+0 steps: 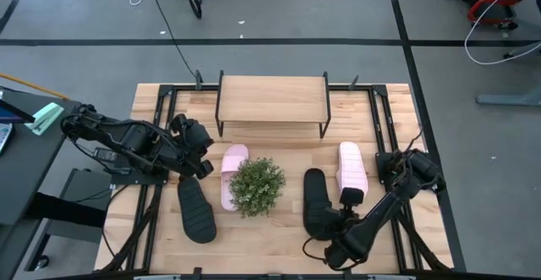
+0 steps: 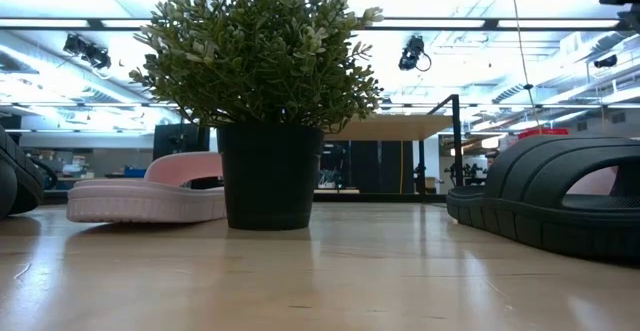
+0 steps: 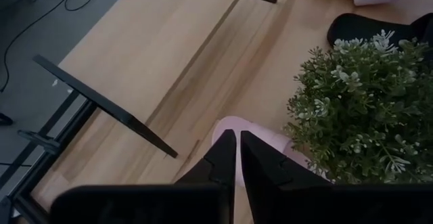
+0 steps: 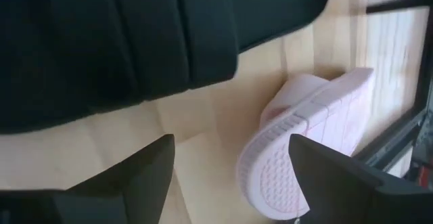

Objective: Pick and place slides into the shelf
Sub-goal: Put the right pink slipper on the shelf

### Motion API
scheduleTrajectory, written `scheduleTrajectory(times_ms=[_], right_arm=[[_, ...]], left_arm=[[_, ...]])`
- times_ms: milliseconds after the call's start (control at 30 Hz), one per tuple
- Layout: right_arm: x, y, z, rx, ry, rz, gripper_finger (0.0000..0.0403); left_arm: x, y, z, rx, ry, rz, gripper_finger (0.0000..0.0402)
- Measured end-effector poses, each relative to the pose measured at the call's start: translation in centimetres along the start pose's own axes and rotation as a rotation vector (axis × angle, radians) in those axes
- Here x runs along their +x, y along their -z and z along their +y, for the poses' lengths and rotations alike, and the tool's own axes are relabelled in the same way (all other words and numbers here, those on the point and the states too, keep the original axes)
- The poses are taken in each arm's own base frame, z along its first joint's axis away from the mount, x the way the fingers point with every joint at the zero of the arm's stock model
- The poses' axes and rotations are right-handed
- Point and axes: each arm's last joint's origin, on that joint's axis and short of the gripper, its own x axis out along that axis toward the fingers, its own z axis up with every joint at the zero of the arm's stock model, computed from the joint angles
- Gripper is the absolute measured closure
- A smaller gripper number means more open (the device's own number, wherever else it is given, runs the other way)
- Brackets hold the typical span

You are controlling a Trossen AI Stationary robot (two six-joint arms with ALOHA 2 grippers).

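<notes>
Our right gripper (image 4: 230,176) is hanging with its fingers spread wide and nothing between them, low over the near right part of the table (image 1: 279,238), between the right black slide (image 1: 314,197) and the right pink slide (image 1: 352,167), which is lying just beside it on its side with the ribbed sole showing in the right wrist view. Our left gripper (image 3: 237,158) is hovering with its fingers pressed together and empty, high above the table, to the left of the left pink slide (image 1: 233,175); the left black slide (image 1: 196,212) is lying a little nearer the front edge. A potted plant (image 1: 256,187) is standing in the middle, touching or nearly touching the left pink slide. Farther back, the shelf (image 1: 272,99) is standing bare, well apart from all four slides. We are judging these slides to be light, soft foam with some give, not fragile; the broad strap or the sole's edge looks like the surest place to pinch, since the flat footbed offers the fingers little to bite on.
</notes>
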Motion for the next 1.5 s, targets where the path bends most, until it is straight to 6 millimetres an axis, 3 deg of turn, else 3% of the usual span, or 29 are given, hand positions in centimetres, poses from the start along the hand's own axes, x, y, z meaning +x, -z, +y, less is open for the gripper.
scheduleTrajectory(times_ms=[333,867,1167,1333,1500], right_arm=[[0.5,-0.5,-0.4,0.045,0.016,0.038,0.0106],[4.8,0.3,-1.5,0.026,0.133,0.150,0.0105],[6.1,0.4,-2.1,-0.002,0.139,0.227,0.0110],[6.3,-0.1,-2.1,0.028,0.086,0.265,0.0163],[5.3,-0.1,-2.9,0.054,0.010,0.265,0.0308]], left_arm=[[0.0,0.0,0.0,-0.022,0.000,0.000,0.0369],[0.0,0.0,0.0,-0.046,0.000,0.000,0.0372],[-0.4,0.3,-0.4,-0.032,0.021,-0.002,0.0369],[-0.5,0.4,-0.5,-0.045,0.030,-0.003,0.0376],[-0.6,0.5,-0.6,-0.038,0.038,-0.003,0.0377]])
